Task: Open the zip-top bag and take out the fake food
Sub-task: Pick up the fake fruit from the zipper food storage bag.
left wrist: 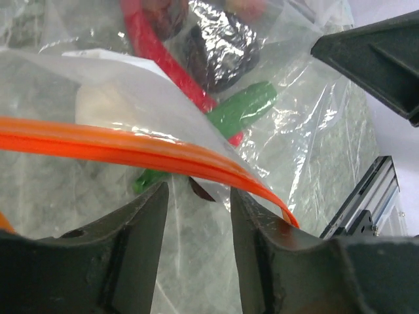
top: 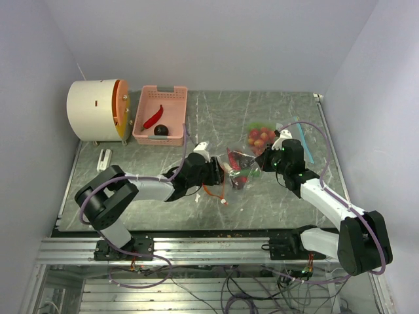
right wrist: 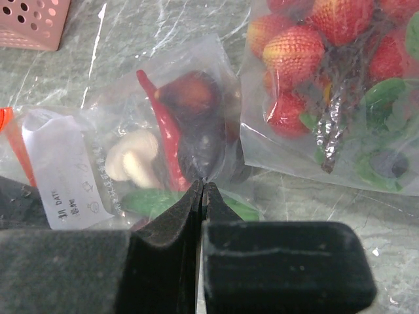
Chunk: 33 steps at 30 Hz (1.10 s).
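Note:
The clear zip-top bag [top: 238, 169] lies between my two grippers, with its orange zip strip [left wrist: 131, 147] on the left side. Inside is the fake food: a red chili [right wrist: 167, 137], a dark purple piece [right wrist: 196, 98], a whitish piece [right wrist: 131, 160] and a green piece [left wrist: 242, 111]. My right gripper [right wrist: 204, 184] is shut, pinching the bag's film at its far side. My left gripper [left wrist: 198, 196] is open, with bag film between its jaws just below the zip strip. The right gripper's black finger [left wrist: 380, 59] shows in the left wrist view.
A second clear bag [top: 262, 137] of red strawberries and green pieces lies just behind the right gripper. A pink slotted basket [top: 171, 95] at the back left holds a red chili and a dark round piece. A white drum with an orange lid [top: 98, 110] stands left of it.

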Tool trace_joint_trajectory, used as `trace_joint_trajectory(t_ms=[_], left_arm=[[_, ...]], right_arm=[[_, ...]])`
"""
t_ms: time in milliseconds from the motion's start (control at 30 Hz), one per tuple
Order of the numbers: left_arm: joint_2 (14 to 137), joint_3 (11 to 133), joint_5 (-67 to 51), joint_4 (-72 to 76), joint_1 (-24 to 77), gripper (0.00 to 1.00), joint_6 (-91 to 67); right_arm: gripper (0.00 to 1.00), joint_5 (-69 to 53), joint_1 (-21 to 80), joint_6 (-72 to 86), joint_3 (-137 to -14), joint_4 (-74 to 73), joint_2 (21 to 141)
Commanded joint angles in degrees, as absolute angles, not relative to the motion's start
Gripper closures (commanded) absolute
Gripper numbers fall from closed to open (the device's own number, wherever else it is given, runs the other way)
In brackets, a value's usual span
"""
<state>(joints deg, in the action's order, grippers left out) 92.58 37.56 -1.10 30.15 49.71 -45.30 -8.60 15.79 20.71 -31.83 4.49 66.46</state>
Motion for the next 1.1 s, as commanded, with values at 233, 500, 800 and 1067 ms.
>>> trace_joint_trajectory(t_ms=[233,500,800,1067], left_arm=[[98.50,42.00,-0.56,33.74,50.23,0.26,-41.87],[95.49,35.18,1.54,36.27,51.06,0.40,-34.51],[97.55,33.12,-3.85,45.21,51.82,0.53,-21.95],[103.70,35.08,0.93,48.65,54.56,0.50,-18.06]], right_arm=[[1.00,-9.08,15.58,20.70,-32.09,5.72,65.74],[1.00,-9.31,15.55,20.79,-32.10,6.01,66.37],[1.00,-9.33,15.56,20.11,-32.87,4.78,66.01],[1.00,-8.59,15.56,19.94,-32.60,3.97,65.40]])
